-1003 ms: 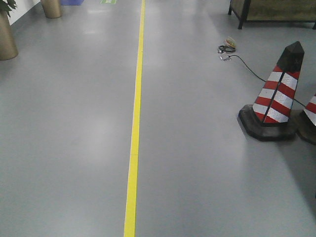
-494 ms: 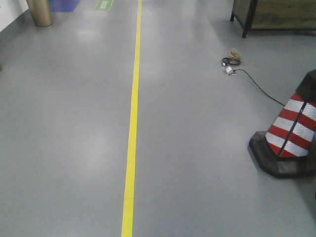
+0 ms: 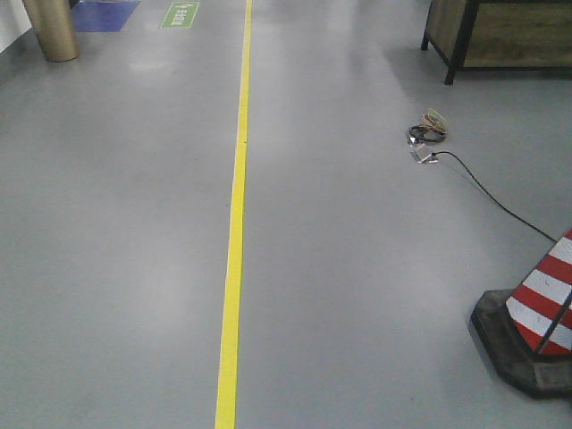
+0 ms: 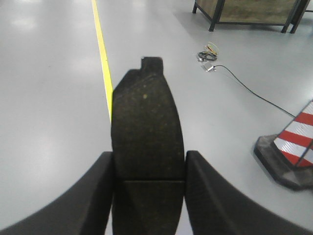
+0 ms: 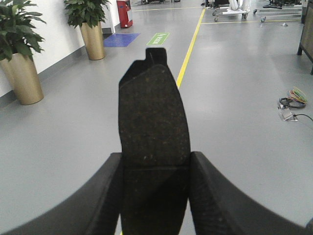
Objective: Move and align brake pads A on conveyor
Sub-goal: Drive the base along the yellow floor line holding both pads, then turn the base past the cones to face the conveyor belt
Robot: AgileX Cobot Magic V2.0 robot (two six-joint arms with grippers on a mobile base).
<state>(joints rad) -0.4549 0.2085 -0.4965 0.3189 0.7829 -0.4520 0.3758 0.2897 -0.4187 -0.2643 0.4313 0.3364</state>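
My left gripper (image 4: 148, 193) is clamped on a brake pad (image 4: 146, 132): the two black fingers (image 4: 93, 196) fill the lower corners of the left wrist view and press against the pad's long edges from either side. The pad stands between them, running from the bottom edge up through the centre of the frame, its thin cross groove level with the fingertips and a small notched tab of the backing plate at its top end. Most of the pad juts out past the fingertips.

My right gripper (image 5: 155, 193) holds a second brake pad (image 5: 154, 127) in the same way. Its fingers (image 5: 217, 196) close on the pad's sides in the lower part of the right wrist view, the groove sits just below the fingertips, and the pad reaches up to a tab in the upper middle of the frame.

Beyond the left pad lies grey floor (image 4: 49, 98), with a yellow line (image 4: 101, 49) running from the upper left down behind the pad. A coil of cable (image 4: 208, 51) rests in the upper right, near the legs of a dark-framed cabinet (image 4: 244, 10), and a red-and-white striped traffic cone (image 4: 293, 147) on a black base sits at the right edge.

Behind the right pad, two potted plants (image 5: 19, 58) in gold-coloured pots stand along the white wall at the upper left, with a green floor sign (image 5: 158, 38) near the top.

The front-facing view shows floor, line, cable and cone; the conveyor appears in no view.
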